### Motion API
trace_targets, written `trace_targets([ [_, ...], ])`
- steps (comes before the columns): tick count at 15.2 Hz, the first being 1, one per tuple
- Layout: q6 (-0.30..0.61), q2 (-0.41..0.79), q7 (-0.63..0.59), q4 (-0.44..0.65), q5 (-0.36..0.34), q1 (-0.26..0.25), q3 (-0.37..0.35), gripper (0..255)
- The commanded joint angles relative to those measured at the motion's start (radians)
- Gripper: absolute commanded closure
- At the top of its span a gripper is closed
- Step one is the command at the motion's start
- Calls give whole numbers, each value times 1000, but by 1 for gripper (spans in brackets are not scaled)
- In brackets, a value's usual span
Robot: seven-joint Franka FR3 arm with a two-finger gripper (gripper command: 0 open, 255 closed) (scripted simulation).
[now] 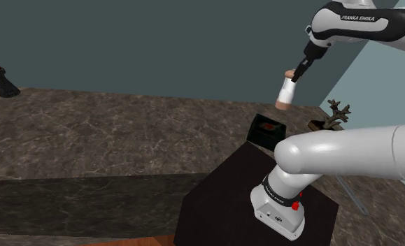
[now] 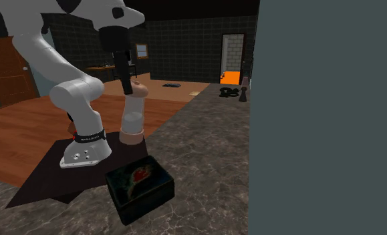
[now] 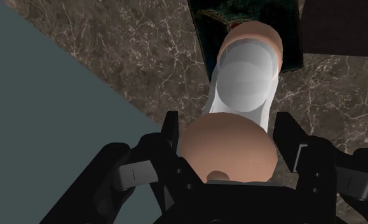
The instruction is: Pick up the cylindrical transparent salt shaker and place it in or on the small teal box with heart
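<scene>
Both pinching the clear salt shaker (image 2: 132, 115) by its tan cap (image 2: 139, 87) in the end effector (image 3: 225, 143) and hanging it high, about over the heart box (image 2: 140, 185) on the bench (image 2: 205, 147), likely risking slipping or missing.

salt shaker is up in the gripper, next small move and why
Probably shift it a little, over the middle of the dark heart box: the gripper holds the salt shaker clear of the counter, and the box lies below, seemingly off-centre.

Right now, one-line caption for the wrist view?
Gripper shut on the salt shaker, held above the marbled counter, dark box beyond it.
</scene>
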State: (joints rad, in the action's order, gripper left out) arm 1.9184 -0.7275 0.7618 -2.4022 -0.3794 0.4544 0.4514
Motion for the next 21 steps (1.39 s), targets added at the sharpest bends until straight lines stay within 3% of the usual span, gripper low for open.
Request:
trace_targets([
  [1, -44, -64, 33, -14, -18, 29, 8, 255],
  [21, 226, -33, 3, -255, -102, 61, 94, 255],
])
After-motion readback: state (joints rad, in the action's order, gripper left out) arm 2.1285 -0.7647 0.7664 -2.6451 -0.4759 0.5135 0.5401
